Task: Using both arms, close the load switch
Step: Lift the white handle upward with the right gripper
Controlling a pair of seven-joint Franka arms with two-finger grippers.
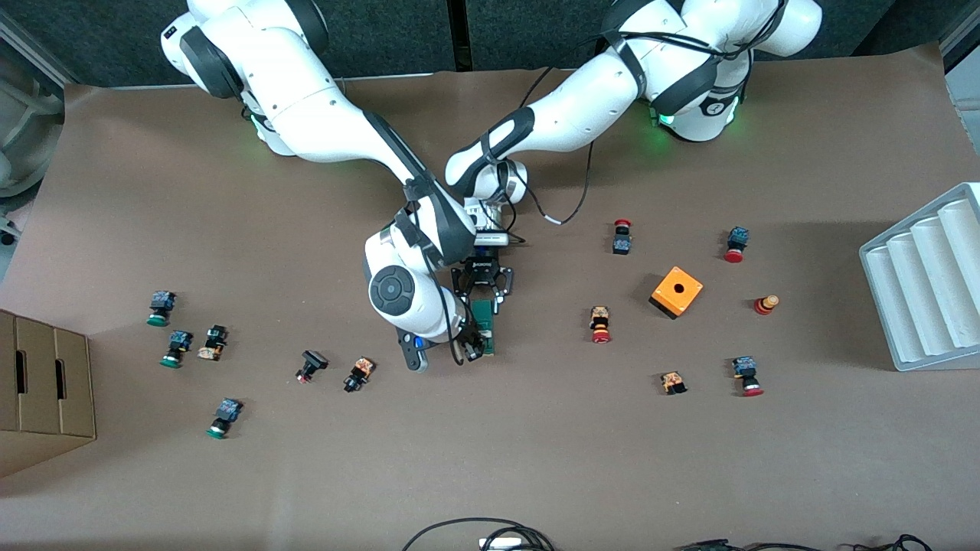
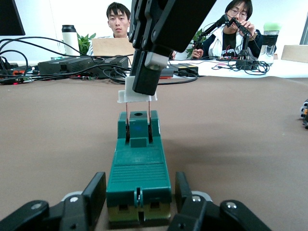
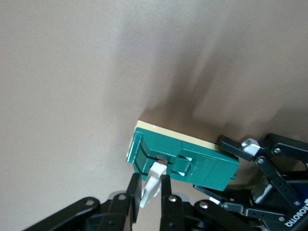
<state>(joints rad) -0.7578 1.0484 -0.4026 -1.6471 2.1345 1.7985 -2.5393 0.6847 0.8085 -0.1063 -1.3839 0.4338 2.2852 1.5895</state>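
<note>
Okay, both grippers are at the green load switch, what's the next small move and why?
Probably the right gripper should press the white piece straight down. It grips that piece, raised above the load switch with two thin prongs entering the slots, so it looks unseated. The left gripper brackets the switch's end on the table, steadying it.

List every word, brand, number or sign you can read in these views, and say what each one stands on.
"ROBOTIS": white lettering on the body of the left gripper, seen turned at the edge of the right wrist view.
Round mark on the left arm's base: too small to read.
Load switch: no lettering shows.
Push buttons: any markings are too small to read.
</note>
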